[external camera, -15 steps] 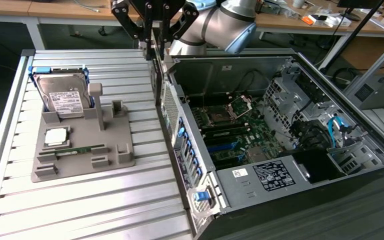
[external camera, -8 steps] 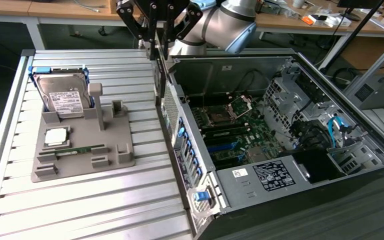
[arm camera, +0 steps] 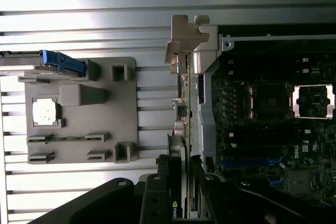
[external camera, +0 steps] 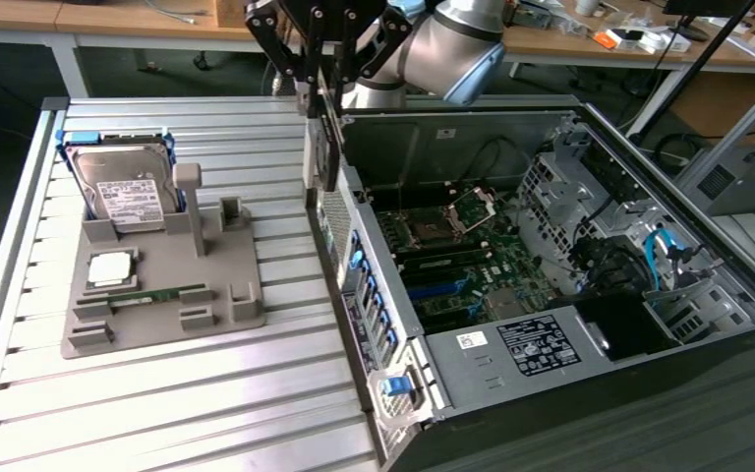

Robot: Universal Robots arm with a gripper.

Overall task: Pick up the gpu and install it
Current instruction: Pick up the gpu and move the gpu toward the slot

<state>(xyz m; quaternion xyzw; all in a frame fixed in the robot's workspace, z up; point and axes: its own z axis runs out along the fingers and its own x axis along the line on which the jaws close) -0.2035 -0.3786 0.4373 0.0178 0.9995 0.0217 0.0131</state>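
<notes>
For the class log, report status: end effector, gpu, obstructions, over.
End effector shut on gpu. Gpu upright, aloft by case rear wall, not seated. Wall close below card.

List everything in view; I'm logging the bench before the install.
gpu: one, dark with pale bracket, upright above the case edge nearest the tray
computer case: one, grey, open, exterior view's right
tray: one, grey, on table, exterior view's left
hard drive: one, silver, white label, standing in tray
processor chip: one, silver, in tray
memory stick: one, green, in tray
table: one, silver slats, under everything
arm: one, silver-grey, above case
gripper: one, black, jaws shut on gpu
</notes>
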